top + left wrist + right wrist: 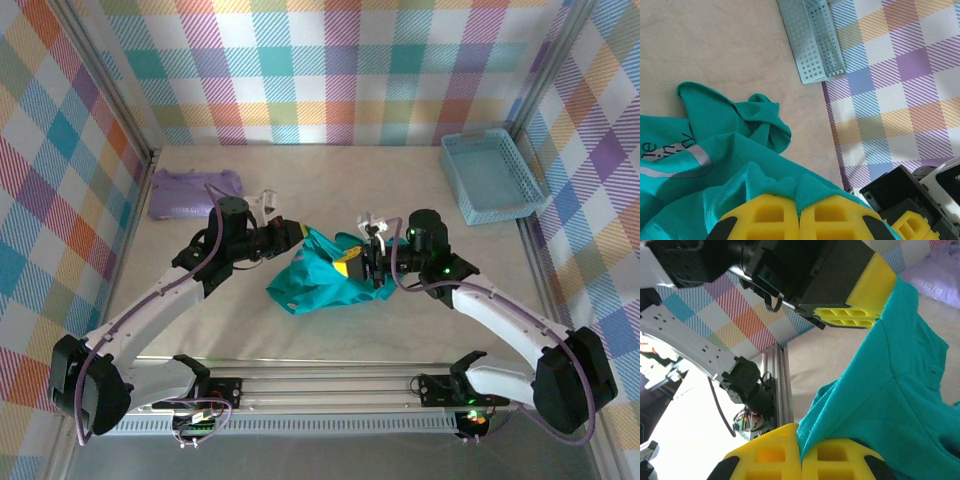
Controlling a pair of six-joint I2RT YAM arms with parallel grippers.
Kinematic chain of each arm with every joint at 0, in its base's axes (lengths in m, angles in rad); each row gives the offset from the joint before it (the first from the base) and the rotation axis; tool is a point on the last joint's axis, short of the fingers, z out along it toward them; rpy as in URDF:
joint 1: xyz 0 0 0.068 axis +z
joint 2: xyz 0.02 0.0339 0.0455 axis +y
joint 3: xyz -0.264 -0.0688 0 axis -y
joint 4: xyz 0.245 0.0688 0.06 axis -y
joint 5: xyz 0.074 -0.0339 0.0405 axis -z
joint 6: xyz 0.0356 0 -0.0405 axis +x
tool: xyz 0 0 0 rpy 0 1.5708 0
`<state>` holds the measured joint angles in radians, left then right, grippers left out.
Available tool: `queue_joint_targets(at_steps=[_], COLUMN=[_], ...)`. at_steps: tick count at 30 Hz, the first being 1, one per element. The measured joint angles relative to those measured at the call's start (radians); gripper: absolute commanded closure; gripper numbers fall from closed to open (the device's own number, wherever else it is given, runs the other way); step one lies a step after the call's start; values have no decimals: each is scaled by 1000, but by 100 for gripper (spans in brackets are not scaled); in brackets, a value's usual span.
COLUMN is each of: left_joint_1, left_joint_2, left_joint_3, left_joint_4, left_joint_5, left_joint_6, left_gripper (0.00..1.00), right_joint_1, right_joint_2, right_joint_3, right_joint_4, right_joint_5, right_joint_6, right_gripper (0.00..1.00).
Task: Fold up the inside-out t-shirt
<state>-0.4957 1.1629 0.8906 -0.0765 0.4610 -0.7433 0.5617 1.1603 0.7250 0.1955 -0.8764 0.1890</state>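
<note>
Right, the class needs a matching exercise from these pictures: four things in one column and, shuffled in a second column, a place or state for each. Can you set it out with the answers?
Column A
1. teal t-shirt
2. lavender plastic bag
3. light blue basket
4. left gripper

Column B
a. far right corner, empty
b. shut on teal cloth
c. far left, lying flat
d. bunched up in the middle

Pairs: 1-d, 2-c, 3-a, 4-b
</note>
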Motion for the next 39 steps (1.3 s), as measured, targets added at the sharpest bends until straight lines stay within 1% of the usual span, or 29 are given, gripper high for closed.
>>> queue_joint_targets(at_steps=[1,5,8,10,13,16,18,21,23,24,26,28,32,33,35,36,38,39], left_joint_1=[2,16,24,25,25,10,-11,-65,-93,-101,-109,-111,-111,-111,-111,-111,-111,-111], left_joint_2=[0,25,46,24,-74,-170,-185,-156,-117,-93,-49,-19,-15,-18,-29,-39,-69,-92], left_joint_3=[0,29,58,51,0,-46,-56,-66,-69,-69,-70,-73,-84,-86,-98,-105,-125,-141], left_joint_4=[-9,-86,-159,-201,-212,-201,-177,-135,-106,-91,-58,-25,25,36,62,70,98,117], left_joint_5=[-2,-33,-79,-111,-126,-92,-68,-32,-13,-3,12,19,21,21,20,21,19,17], left_joint_6=[5,51,107,138,167,166,161,157,155,151,139,134,131,134,140,143,159,171], left_gripper=[86,63,50,42,33,29,27,27,30,35,51,69,97,100,100,100,100,100], right_joint_1=[3,15,16,16,16,16,16,16,16,16,16,16,16,16,16,16,16,16], right_joint_2=[11,34,43,62,91,107,108,108,108,108,109,108,93,84,66,58,46,40], right_joint_3=[9,13,14,18,21,21,21,21,21,21,21,21,6,-4,-22,-32,-47,-52], right_joint_4=[-14,-22,-8,-2,7,18,36,66,82,89,102,108,110,111,119,125,136,135], right_joint_5=[-1,-25,-25,-20,3,32,49,66,74,77,82,90,124,135,151,158,172,182], right_joint_6=[-12,-21,-9,5,28,50,66,87,96,101,110,114,118,120,132,141,161,172], right_gripper=[100,100,100,100,100,100,100,100,100,100,100,100,100,100,100,98,89,82])
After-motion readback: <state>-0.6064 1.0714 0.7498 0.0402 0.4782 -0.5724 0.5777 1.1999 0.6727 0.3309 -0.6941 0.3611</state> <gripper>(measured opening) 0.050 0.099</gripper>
